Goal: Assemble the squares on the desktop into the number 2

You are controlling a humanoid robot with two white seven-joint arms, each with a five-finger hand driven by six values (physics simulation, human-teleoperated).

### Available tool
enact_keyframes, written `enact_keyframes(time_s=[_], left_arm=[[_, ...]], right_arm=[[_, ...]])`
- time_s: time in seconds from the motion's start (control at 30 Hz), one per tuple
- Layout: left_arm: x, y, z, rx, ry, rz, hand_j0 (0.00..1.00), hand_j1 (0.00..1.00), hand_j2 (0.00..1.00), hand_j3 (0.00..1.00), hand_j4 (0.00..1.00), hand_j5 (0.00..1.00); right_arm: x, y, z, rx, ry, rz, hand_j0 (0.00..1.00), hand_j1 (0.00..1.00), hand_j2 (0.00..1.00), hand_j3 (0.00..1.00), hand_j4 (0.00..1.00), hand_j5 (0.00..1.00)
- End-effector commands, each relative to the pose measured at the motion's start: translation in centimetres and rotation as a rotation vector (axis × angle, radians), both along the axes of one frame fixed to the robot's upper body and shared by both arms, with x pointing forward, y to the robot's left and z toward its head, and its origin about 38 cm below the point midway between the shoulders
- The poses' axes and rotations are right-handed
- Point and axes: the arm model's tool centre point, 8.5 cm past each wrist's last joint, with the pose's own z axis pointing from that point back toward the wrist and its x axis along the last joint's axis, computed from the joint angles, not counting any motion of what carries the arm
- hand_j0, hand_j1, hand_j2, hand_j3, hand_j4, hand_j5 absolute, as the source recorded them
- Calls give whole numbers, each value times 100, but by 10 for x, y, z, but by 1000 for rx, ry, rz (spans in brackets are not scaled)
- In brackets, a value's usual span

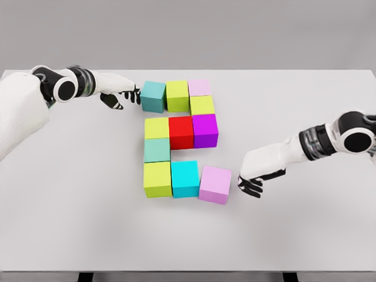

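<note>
Coloured cubes lie on the white table in a blocky figure. The top row holds a teal cube, a lime cube and a pale pink cube. Below sit a yellow-green cube, a purple cube, a red cube and a yellow cube. Lower come a mint cube, a lime cube, a cyan cube and a lilac cube, slightly askew. My left hand is open, fingertips by the teal cube's left face. My right hand is open, just right of the lilac cube.
The table's front edge runs along the bottom of the view, with dark legs below it. A plain grey wall stands behind the table.
</note>
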Motion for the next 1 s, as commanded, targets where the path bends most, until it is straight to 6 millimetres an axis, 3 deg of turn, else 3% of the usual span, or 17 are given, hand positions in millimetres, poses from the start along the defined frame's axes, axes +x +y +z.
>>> enact_keyframes(time_s=[0.0,0.57,0.97], left_arm=[[0,0,1,-5,0,-1,63,63,63,63,63,63],[-5,-5,-3,-24,12,-16,63,63,63,63,63,63],[-8,-8,-5,-32,17,-24,63,63,63,63,63,63]], right_arm=[[-4,1,-5,-5,17,6,13,13,13,13,13,13],[1,-5,-17,-43,35,-15,13,13,13,13,13,13],[7,8,-20,-37,34,-2,12,12,12,12,12,12]])
